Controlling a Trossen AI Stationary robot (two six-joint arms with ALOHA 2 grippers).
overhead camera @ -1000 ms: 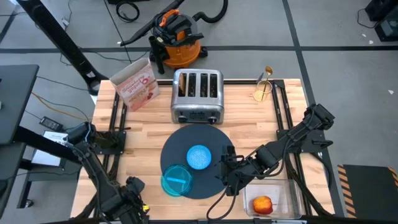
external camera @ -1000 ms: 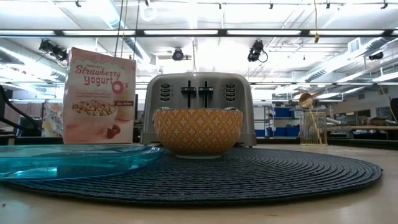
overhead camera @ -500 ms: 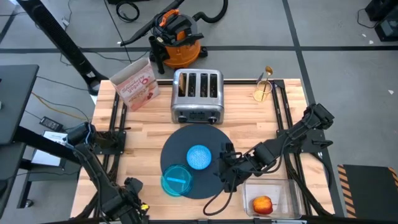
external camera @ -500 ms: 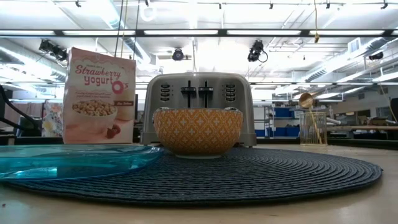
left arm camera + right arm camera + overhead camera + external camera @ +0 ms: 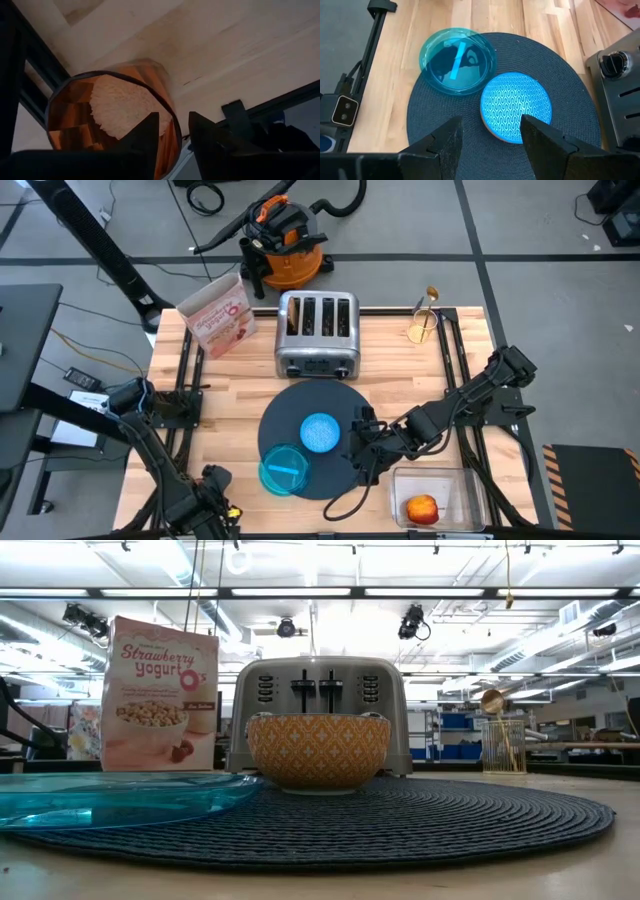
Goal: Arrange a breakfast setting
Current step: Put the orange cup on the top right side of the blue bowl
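A round dark mat [image 5: 335,405] lies mid-table. On it stands a small bowl [image 5: 320,432], blue inside and orange-patterned outside [image 5: 318,750]. A clear blue plate [image 5: 283,470] overlaps the mat's near left edge. My right gripper [image 5: 358,448] hovers open over the mat's right part, beside the bowl [image 5: 516,105], with nothing between its fingers. My left gripper [image 5: 174,135] is at the table's near left corner, pointing down, part open and closing on a copper cup [image 5: 100,115] standing on the wood. In the high view the left arm [image 5: 205,485] hides the cup. My left gripper is about to grip the copper cup by its rim wall [image 5: 175,131]. One finger [image 5: 147,142] is inside the cup and the other finger [image 5: 205,142] outside. The fingers come from above, pointing down. The cup stands upright with its base on the table.
A steel toaster [image 5: 318,335] stands behind the mat, a pink-and-white cereal box [image 5: 218,315] to its left. A gold spoon stands in a holder [image 5: 426,320] at the far right. A red apple [image 5: 423,508] lies in a clear tray at the near right.
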